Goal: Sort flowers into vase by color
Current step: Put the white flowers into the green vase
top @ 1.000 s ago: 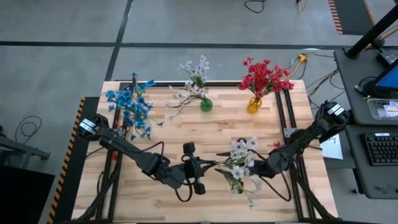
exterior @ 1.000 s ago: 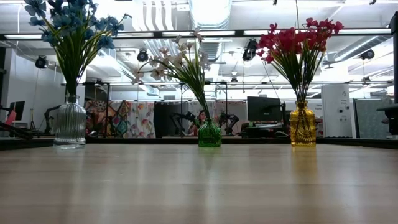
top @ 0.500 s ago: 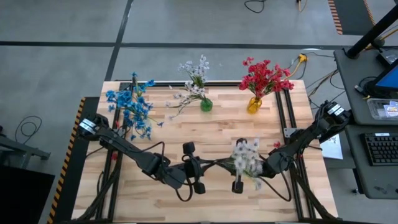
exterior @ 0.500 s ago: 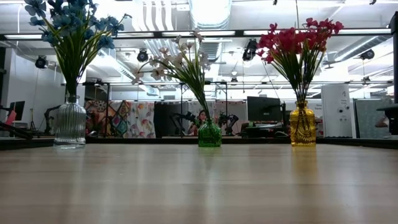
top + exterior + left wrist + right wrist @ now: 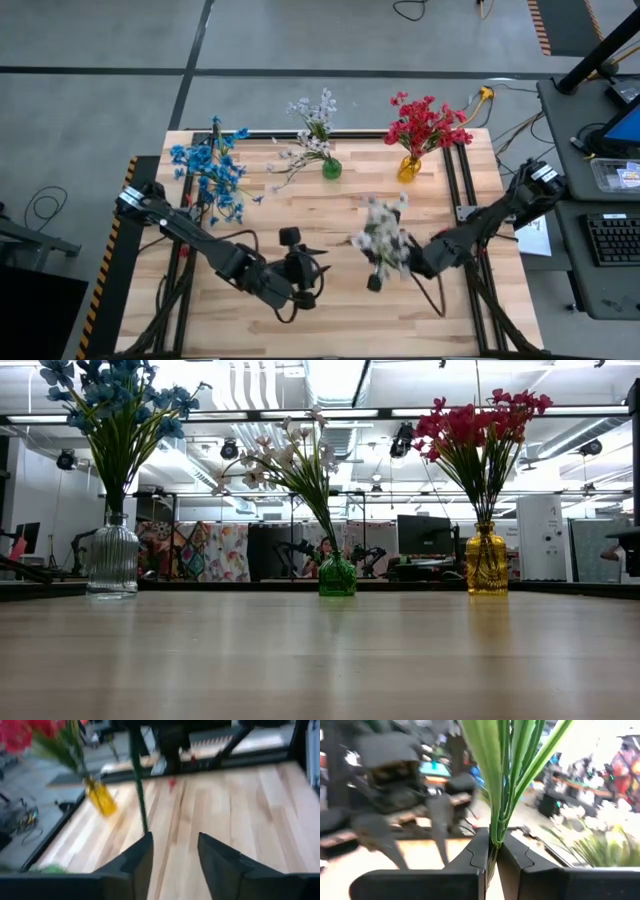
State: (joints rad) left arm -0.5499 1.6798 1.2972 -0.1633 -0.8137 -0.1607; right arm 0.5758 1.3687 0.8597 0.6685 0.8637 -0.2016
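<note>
The white flower spray [image 5: 380, 235] stands roughly upright over the near right part of the table [image 5: 330, 200], stems down and blossoms up, its long axis near vertical. The right gripper [image 5: 492, 855] has its fingers closed on the green stems, its arm reaching in low from the table's right edge. The left gripper [image 5: 172, 852] hovers over the near middle of the table with its fingers parted and empty, its arm stretched from the left edge.
</note>
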